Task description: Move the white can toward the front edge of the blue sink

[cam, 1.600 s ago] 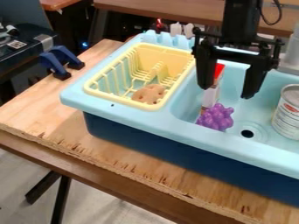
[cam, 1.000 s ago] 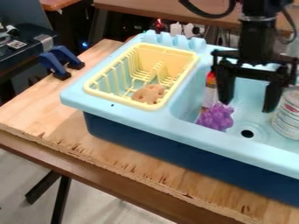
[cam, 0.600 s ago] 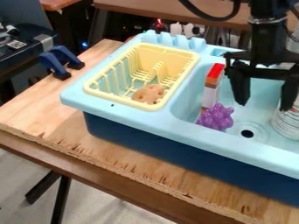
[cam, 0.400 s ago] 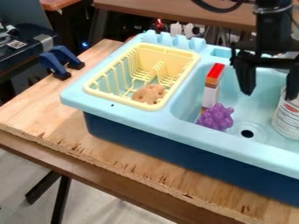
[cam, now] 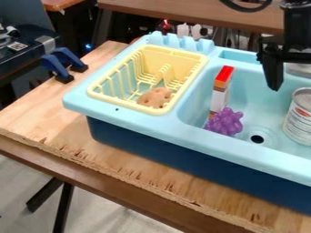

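The gripper [cam: 297, 88] hangs over the sink [cam: 203, 129], fingers parted; nearest is the can [cam: 298, 116], standing in the basin; grapes [cam: 224, 122] lie by a box [cam: 220, 93]; the rack [cam: 121, 104] holds a potato [cam: 155, 97].

I see a light-blue toy sink [cam: 213, 144] on a plywood board [cam: 36, 116]. A yellow dish rack [cam: 173, 51] sits in it, with a spotted tan piece of toy food [cam: 155, 98] lying inside. Beside the rack, I make out purple toy grapes [cam: 225, 122] near the round drain [cam: 258, 139], and a red-topped box [cam: 220, 96] just behind the grapes. Blue clamps [cam: 54, 67] stand at the board's edge; a wooden bench [cam: 182, 11] lies beyond.
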Robot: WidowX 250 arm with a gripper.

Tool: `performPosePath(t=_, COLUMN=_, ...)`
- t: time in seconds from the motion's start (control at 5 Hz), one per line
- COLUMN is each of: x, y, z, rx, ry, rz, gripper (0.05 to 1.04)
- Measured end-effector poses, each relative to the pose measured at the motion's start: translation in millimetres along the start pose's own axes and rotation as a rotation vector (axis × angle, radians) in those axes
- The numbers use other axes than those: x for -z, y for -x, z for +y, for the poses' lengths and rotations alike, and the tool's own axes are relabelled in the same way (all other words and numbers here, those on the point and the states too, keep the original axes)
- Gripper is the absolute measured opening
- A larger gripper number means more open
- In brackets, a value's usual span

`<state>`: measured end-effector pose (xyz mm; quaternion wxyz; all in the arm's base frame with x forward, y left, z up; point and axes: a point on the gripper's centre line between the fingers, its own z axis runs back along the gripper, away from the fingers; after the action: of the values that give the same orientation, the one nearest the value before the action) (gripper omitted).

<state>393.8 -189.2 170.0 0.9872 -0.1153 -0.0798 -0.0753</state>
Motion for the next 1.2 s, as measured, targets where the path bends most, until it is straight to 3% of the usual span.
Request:
performPosePath(t=0.2, x=12.0, y=-7.8, z=0.9, rx=-0.010, ry=-0.039, rz=0.048, gripper=1.010)
performPosePath(t=0.6, x=24.8, y=-12.4, z=8.8, rx=-0.020, ry=-0.109, rz=0.086, gripper=1.010)
performPosePath(t=1.2, x=29.0, y=-18.9, z=-1.9, rx=-0.045, ry=-0.084, rz=0.034, gripper=1.010)
